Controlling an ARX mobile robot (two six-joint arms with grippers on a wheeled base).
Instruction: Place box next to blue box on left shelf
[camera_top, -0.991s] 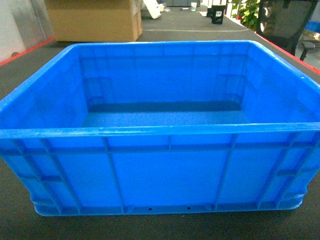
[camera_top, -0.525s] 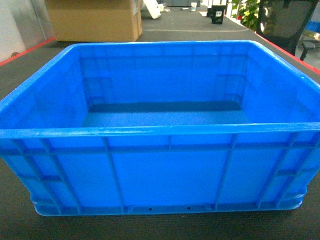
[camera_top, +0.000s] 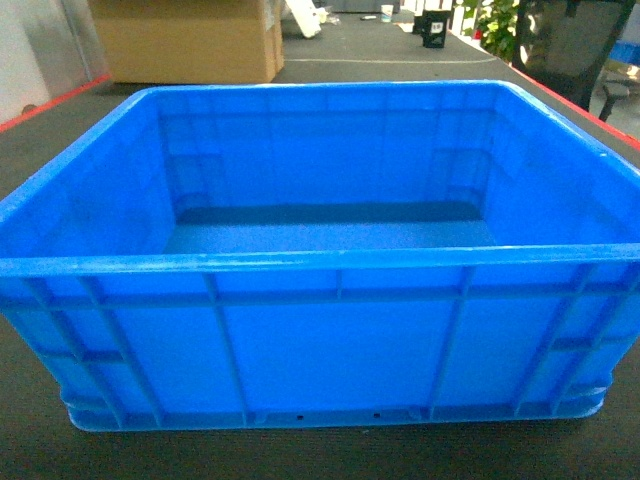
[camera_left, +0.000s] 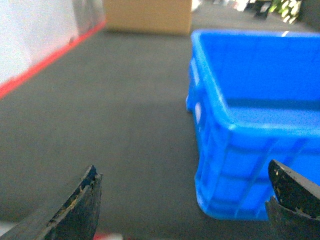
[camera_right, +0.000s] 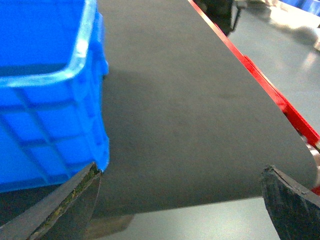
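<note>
The big blue box (camera_top: 330, 250) sits on the dark tabletop (camera_top: 60, 130), right in front of the robot. It is empty inside. It has not moved at all in the last second, and the head view looks just the same as before. So nothing has changed, and that means the job has not really started yet.

The left gripper (camera_left: 185, 205) is spread wide. It waits low by the box's left near corner, with the corner showing between its two tips. It is not touching the box. The right gripper (camera_right: 185, 200) is spread wide too. It waits by the box's right near corner and holds nothing.

No shelf shows in any view, so I cannot tell where the box must go.

I think the next step is for both grippers to take hold of the box's sides or its thick rim (camera_top: 320, 262). The box is wide, so one gripper alone would likely tip it.

A brown cardboard carton (camera_top: 185, 40) stands far behind the box.
</note>
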